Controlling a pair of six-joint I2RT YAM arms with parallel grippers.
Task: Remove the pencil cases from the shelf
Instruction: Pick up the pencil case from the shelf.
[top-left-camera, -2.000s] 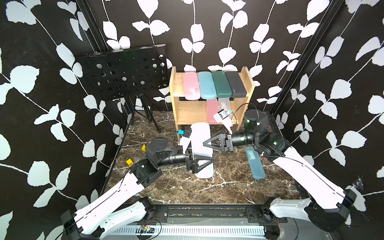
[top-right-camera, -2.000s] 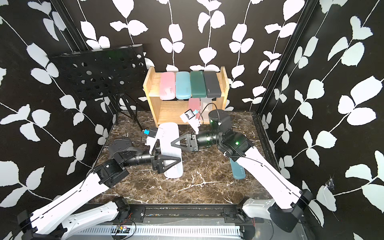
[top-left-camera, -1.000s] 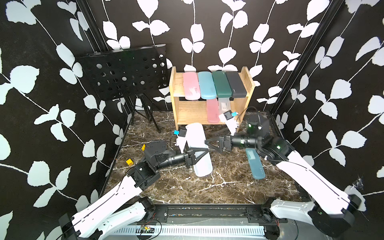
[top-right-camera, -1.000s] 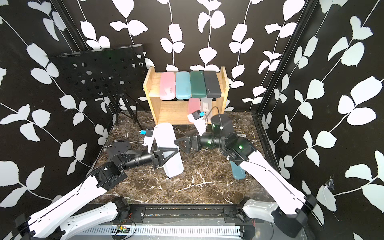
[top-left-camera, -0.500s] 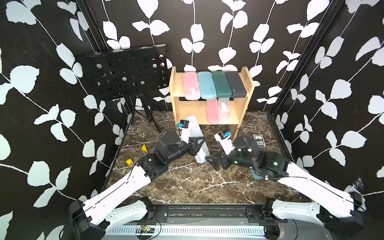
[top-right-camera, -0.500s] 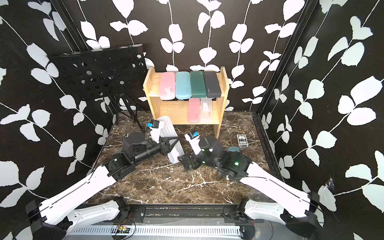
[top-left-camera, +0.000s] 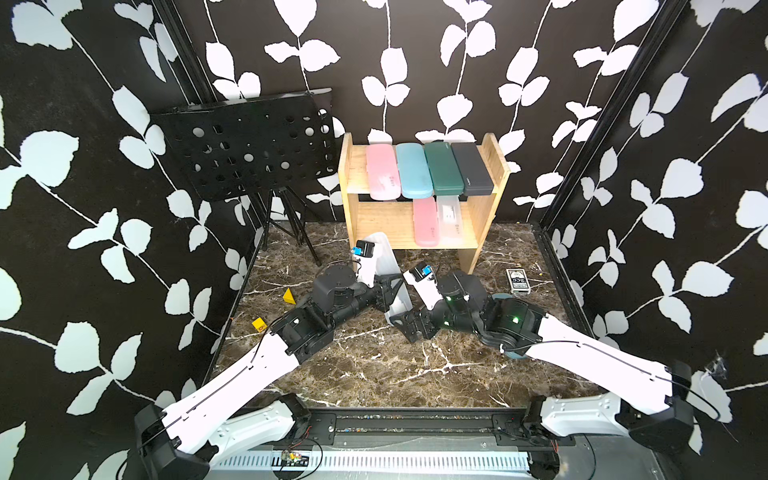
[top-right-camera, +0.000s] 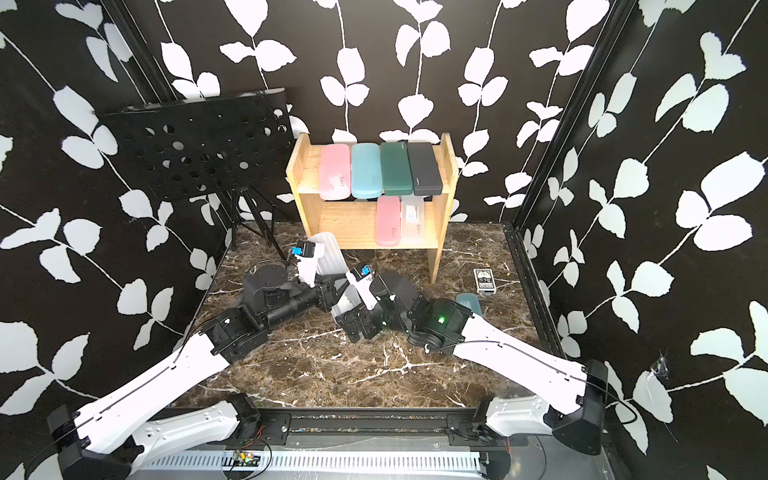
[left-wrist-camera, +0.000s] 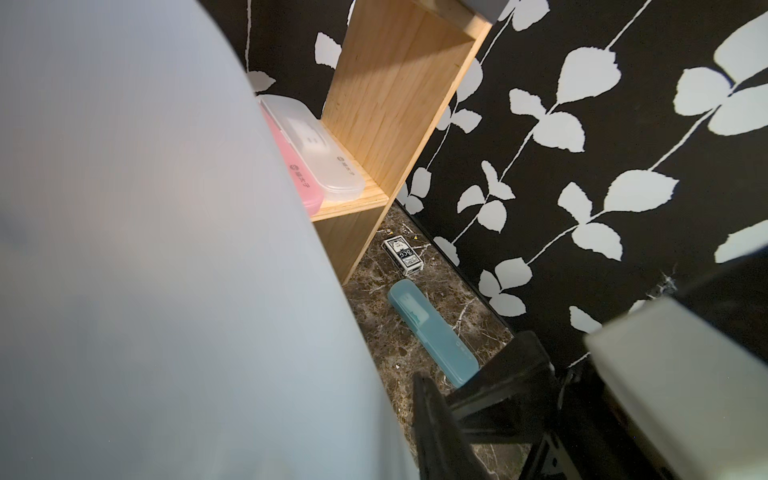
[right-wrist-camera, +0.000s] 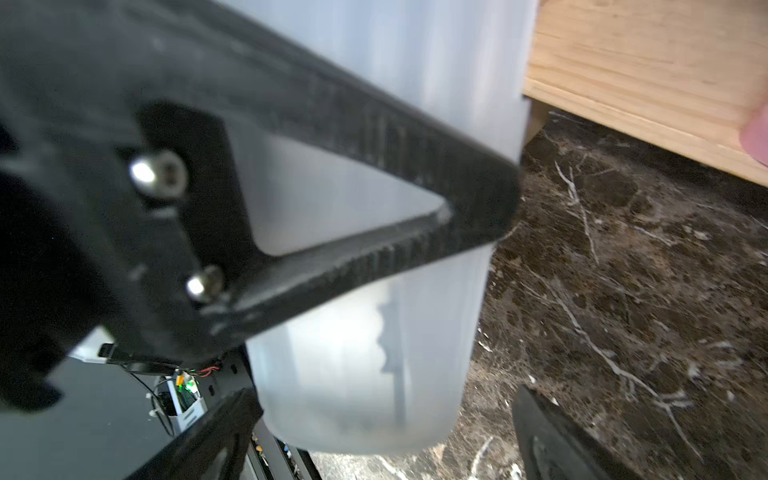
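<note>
Pencil cases counted in both top views: six on shelf (top-left-camera: 492, 174), two off it. Upper board, side by side: pink case (top-left-camera: 383, 172), light blue case (top-left-camera: 412, 170), dark green case (top-left-camera: 442, 168), dark grey case (top-left-camera: 471, 168). Lower board, touching each other: second pink case (top-left-camera: 424, 222) and shelved frosted case (top-left-camera: 451, 218). Off the shelf: floor blue case (top-right-camera: 468, 302), flat on marble floor (top-left-camera: 374, 374) near card box (top-right-camera: 484, 280), partly hidden by right arm (top-right-camera: 519, 357). Also off: frosted clear case (top-left-camera: 388, 266), tilted on end just in front of shelf's left foot, pinched narrow across its flat faces by left gripper (top-left-camera: 392, 291). Right gripper (top-left-camera: 409, 326) spread wide just below that case's lower end, gripping nothing.

Changed over last two seconds: both arms brought down from a raised meeting over mid-floor, case carried lower and nearer shelf. Shelf rows untouched. Reads as a set-down under way, six already on shelf.

Left wrist view: frosted clear case (left-wrist-camera: 145, 249) filling most of frame, blurred. Beyond it: the two lower-board cases, card box, floor blue case.

Right wrist view: one black finger (right-wrist-camera: 353, 174) of left gripper pressed flat on case. Right gripper's own fingers (right-wrist-camera: 548, 432) far apart either side of rounded end, no contact visible. Whether that end rests on marble: cannot tell.
</note>
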